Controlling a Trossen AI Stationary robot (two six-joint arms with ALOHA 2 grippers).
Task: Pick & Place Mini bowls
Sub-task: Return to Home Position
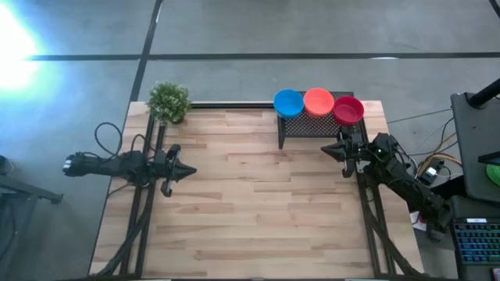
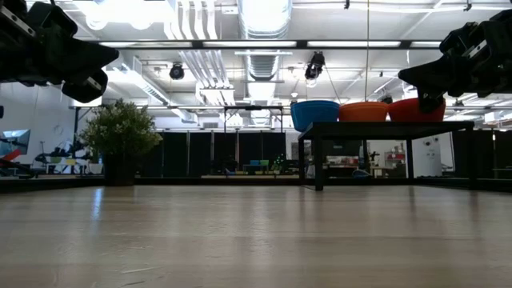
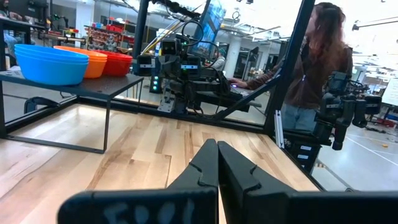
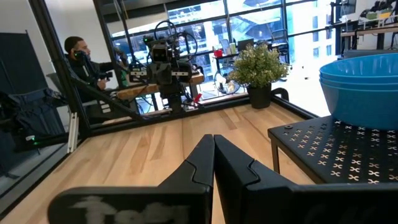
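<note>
Hovering over the left half of the table (image 1: 250, 222), the left gripper (image 1: 191, 170) points toward the table's middle. Its fingers (image 3: 205, 163) are pressed flat together with nothing between them. Across from it, over the right side and slightly farther back, the right gripper (image 1: 325, 147) faces left, and its fingers (image 4: 200, 163) are likewise closed and empty. In the low view both grippers hang well clear of the wood.

Just behind the right gripper stands a black perforated rack (image 1: 306, 127) against the table's far edge, right of centre. All the mini bowls sit on top of it in three stacks side by side. The blue bowls (image 1: 288, 102) are at the rack's left end, the orange bowls (image 1: 319, 101) are in the middle touching them, and the red bowls (image 1: 348, 110) are at the right end, set a little nearer than the other two. The right gripper is close to the red stack but apart from it.

At the far left corner of the table a small potted plant (image 1: 169, 101) stands upright, well apart from the rack.

Beyond the table's right side a person (image 3: 316, 68) stands at a workstation. Beyond its left side a second person (image 4: 81, 57) shows among the equipment.
</note>
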